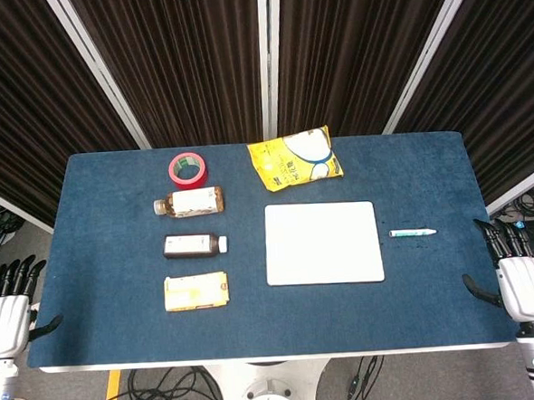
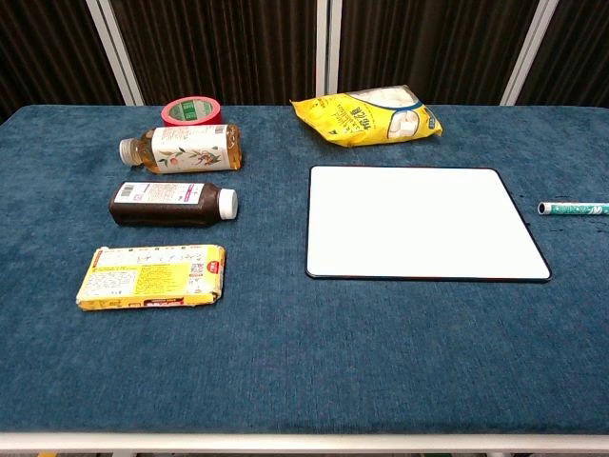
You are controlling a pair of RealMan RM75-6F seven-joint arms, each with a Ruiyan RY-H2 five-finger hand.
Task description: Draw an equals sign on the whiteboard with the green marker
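The blank whiteboard (image 1: 324, 243) (image 2: 423, 223) lies flat in the middle of the blue table. The green marker (image 1: 412, 233) (image 2: 574, 208) lies on its side just right of the board, capped. My right hand (image 1: 516, 275) hangs off the table's right edge, fingers apart, holding nothing, a short way right of the marker. My left hand (image 1: 9, 306) is off the left edge, fingers apart and empty. Neither hand shows in the chest view.
Left of the board lie a tea bottle (image 1: 189, 203), a dark bottle (image 1: 194, 245) and a yellow packet (image 1: 196, 291). A red tape roll (image 1: 187, 169) and a yellow snack bag (image 1: 295, 159) sit at the back.
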